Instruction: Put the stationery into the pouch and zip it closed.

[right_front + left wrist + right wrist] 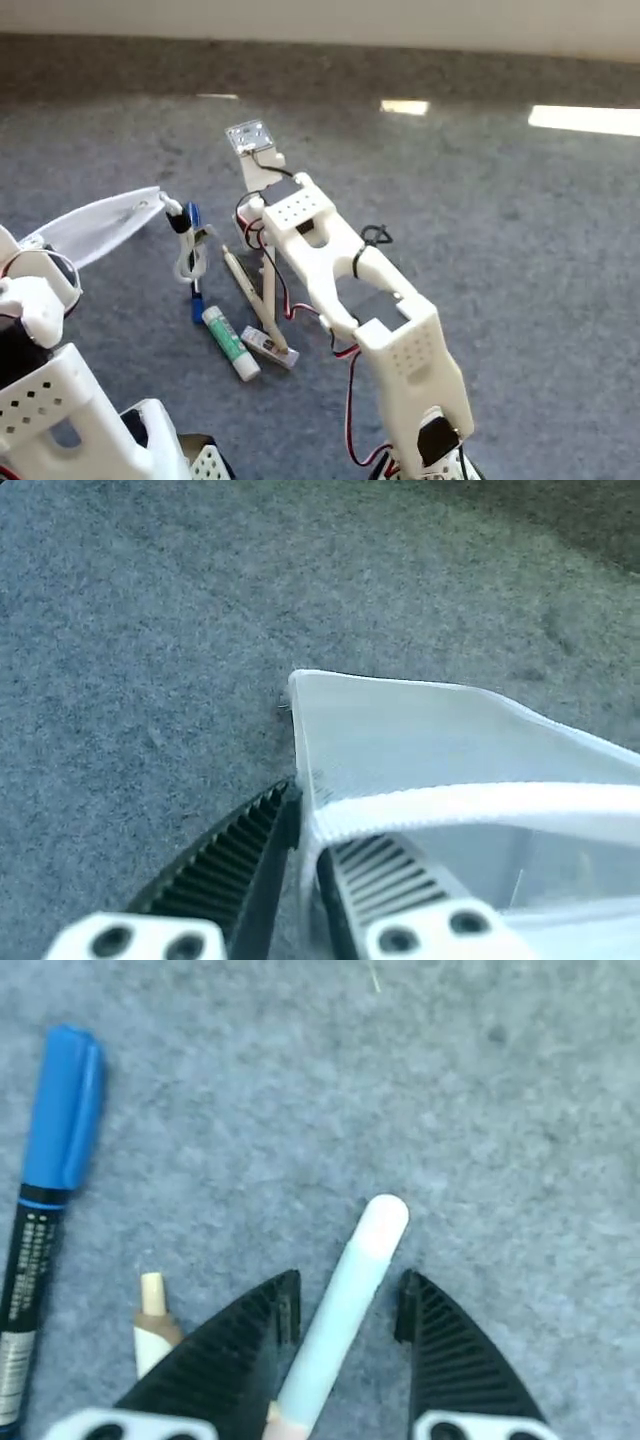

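Observation:
My left gripper (305, 820) is shut on the rim of the translucent white pouch (440, 750), which it holds up off the carpet at the left (100, 225). On the carpet lie a blue marker (194, 265), a green and white glue stick (230, 343), a slim beige pen (250, 290) and a small white eraser-like piece (270, 348). My right gripper (347, 1282) is open and low over the carpet. The pen's pale end (355, 1270) lies between its jaws. The blue marker (55, 1130) lies off to one side of it.
Grey carpet (480, 230) covers the whole floor, with free room to the right of the right arm (340, 270). A white cord loop (185, 262) lies across the marker by the pouch's end. Red and black cables (345, 350) hang beside the right arm.

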